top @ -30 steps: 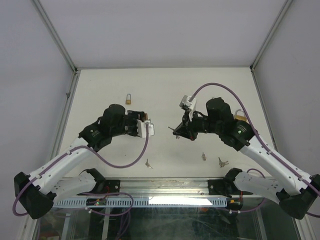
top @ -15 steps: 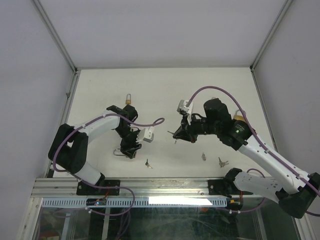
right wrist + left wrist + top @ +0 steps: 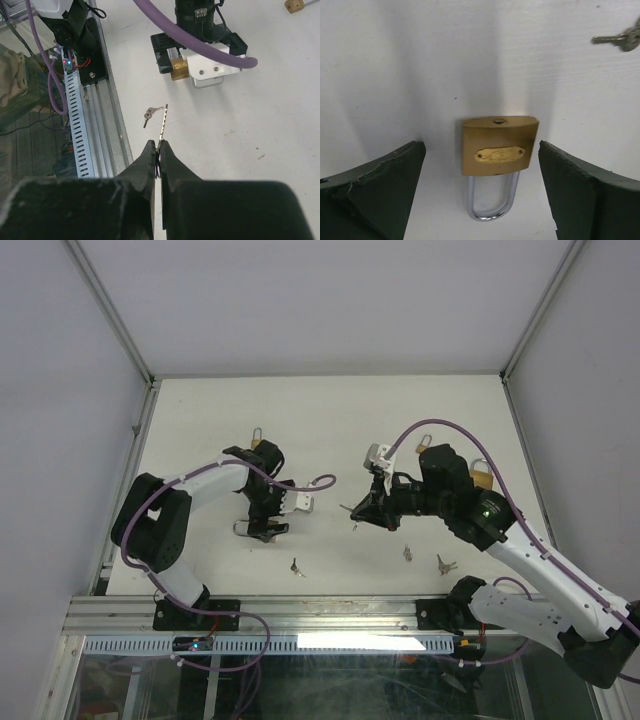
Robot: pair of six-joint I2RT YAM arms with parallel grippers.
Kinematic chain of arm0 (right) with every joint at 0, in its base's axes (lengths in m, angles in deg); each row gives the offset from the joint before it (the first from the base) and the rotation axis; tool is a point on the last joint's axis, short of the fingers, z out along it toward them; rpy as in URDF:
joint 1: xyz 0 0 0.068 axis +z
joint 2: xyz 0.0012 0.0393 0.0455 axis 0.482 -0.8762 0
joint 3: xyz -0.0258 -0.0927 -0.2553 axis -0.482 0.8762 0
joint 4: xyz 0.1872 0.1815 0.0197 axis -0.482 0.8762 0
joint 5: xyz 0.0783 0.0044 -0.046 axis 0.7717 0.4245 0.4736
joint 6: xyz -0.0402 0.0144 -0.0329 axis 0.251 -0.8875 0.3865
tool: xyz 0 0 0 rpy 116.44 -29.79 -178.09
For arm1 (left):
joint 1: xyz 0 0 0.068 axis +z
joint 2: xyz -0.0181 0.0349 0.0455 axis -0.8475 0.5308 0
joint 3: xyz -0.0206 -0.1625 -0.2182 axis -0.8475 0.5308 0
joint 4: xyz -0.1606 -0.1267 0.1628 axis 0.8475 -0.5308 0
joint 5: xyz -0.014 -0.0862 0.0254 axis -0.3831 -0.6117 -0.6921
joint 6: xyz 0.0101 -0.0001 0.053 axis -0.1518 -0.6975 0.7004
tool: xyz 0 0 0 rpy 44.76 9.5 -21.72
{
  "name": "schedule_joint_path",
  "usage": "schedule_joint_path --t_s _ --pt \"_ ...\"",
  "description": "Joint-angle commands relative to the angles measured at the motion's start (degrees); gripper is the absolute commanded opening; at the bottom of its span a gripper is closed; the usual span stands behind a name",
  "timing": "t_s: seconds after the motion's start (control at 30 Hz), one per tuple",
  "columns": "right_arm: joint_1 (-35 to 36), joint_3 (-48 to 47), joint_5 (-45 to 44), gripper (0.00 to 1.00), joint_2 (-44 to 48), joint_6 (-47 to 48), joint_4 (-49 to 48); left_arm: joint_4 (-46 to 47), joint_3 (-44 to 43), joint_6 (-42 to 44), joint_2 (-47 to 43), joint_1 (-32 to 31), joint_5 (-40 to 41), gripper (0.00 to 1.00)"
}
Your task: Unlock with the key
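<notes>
Now: left gripper spread wide, padlock lying flat mid-frame between its fingers, untouched. Right gripper pinches the key, blade out, centre of the overhead view. Risk: uneven closing skids the loose padlock, and the keyhole, probably on its upper edge, turns away.

Four padlocks, four keys

I work on a white table boxed in by pale grey walls, with metal posts rising from its far corners. Along its near edge runs an aluminium rail above a slotted cable duct.
</notes>
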Motion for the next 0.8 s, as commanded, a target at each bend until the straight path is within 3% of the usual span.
schedule_joint_path --t_s 0.0,0.2,0.3,0.4,0.53,0.6,0.77 --pt "0.07 -0.61 0.51 0.0 1.64 -1.32 -3.39 6.92 0.84 0.92 -4.0 0.46 4.6 0.99" --pt "0.12 -0.45 1.38 0.0 1.21 -1.39 -3.99 4.88 10.08 16.69 -18.59 4.35 2.94 0.99" --pt "0.14 -0.7 1.62 0.0 0.88 -1.27 -3.94 0.43 9.66 18.84 -19.73 7.17 0.51 0.97" --pt "0.12 -0.52 1.28 0.0 0.94 -0.97 -3.91 0.2 10.69 17.6 -20.23 7.61 -0.29 0.86" --pt "0.07 -0.52 1.48 0.0 0.71 -1.25 -4.0 2.44 14.84 19.34 -22.96 7.63 -0.23 0.56" --pt "0.09 -0.47 1.43 0.0 0.69 -1.35 -4.21 2.45 16.68 21.23 -23.79 7.63 -0.5 0.46" --pt "0.07 -0.42 1.43 0.0 0.48 -1.66 -4.7 4.17 17.27 19.45 -18.76 7.63 0.82 0.48"
